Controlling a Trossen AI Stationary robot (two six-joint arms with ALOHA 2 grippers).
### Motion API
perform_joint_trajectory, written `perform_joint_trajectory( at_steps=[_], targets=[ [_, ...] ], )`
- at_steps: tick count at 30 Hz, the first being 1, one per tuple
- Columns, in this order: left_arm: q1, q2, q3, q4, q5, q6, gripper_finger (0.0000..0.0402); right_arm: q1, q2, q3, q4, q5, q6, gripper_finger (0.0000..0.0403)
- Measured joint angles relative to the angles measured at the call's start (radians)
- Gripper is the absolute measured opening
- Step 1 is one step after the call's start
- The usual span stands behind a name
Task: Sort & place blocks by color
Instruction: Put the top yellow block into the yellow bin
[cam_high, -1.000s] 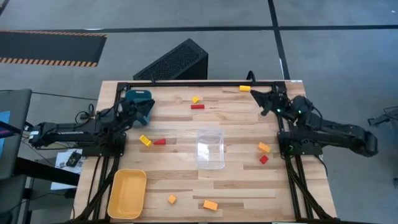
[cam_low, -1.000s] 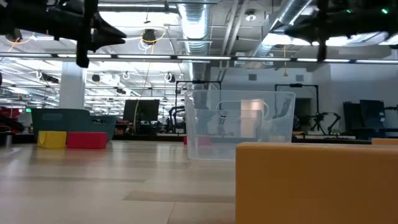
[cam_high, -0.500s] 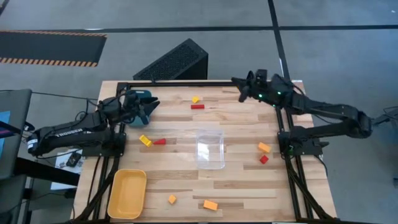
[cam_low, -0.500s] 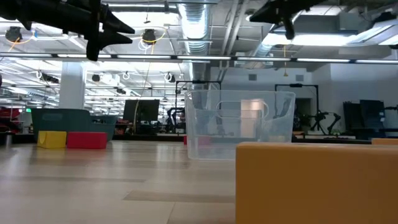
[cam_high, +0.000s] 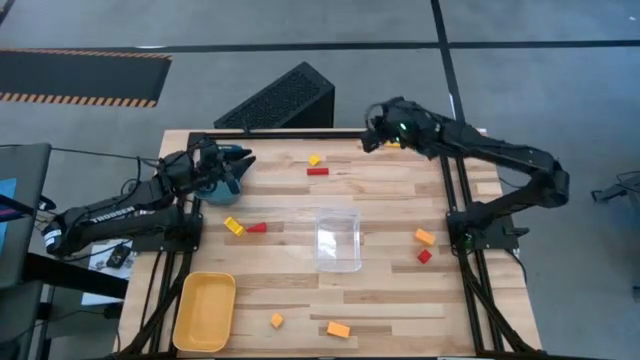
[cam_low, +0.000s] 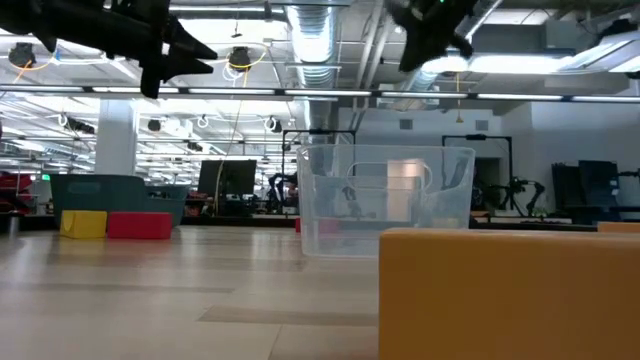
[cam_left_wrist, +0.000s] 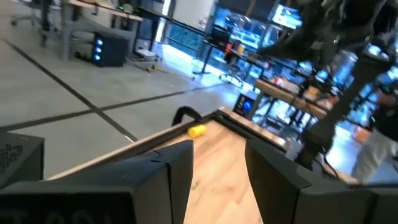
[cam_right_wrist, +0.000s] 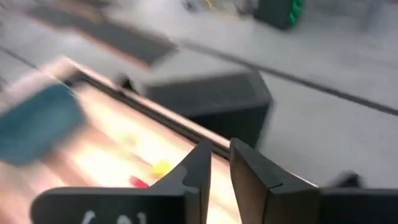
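Note:
Small red, yellow and orange blocks lie scattered on the wooden table: a yellow block and a red block at the far middle, a yellow-and-red pair at the left, orange blocks near the front, and an orange and a red one at the right. My left gripper hovers open and level over the far left, above a teal tray. My right gripper hangs high over the far edge with a narrow gap between its fingers, holding nothing.
A clear plastic box stands at the table's middle. A yellow tray lies at the near left corner. Another yellow block lies by the far right corner. A dark slatted box sits on the floor beyond the far edge.
My right gripper has swung from the far right corner toward the table's left along the far edge and has risen, its arm stretching out. My left gripper has shifted a little toward the far edge and upward over the teal tray. No block has moved.

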Motion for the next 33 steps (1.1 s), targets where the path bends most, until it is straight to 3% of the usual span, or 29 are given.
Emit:
perform_joint_trajectory(
  at_steps=[6, 15, 24, 33],
  targets=[
    [0.021, 0.042, 0.001, 0.104, -0.007, -0.047, 0.0133, -0.161, 0.125, 0.073, -0.069, -0.222, -0.081, 0.0133],
    [0.018, 0.116, 0.001, 0.204, -0.054, -0.120, 0.0133, -0.364, 0.291, 0.083, -0.194, -0.305, -0.369, 0.0180],
    [0.000, 0.173, 0.001, 0.250, -0.107, -0.198, 0.0133, -0.494, 0.454, 0.083, -0.205, -0.334, -0.633, 0.0188],
    [-0.056, 0.233, 0.001, 0.306, -0.187, -0.207, 0.0133, -0.578, 0.589, 0.083, -0.249, -0.421, -0.746, 0.0198]
  ],
)
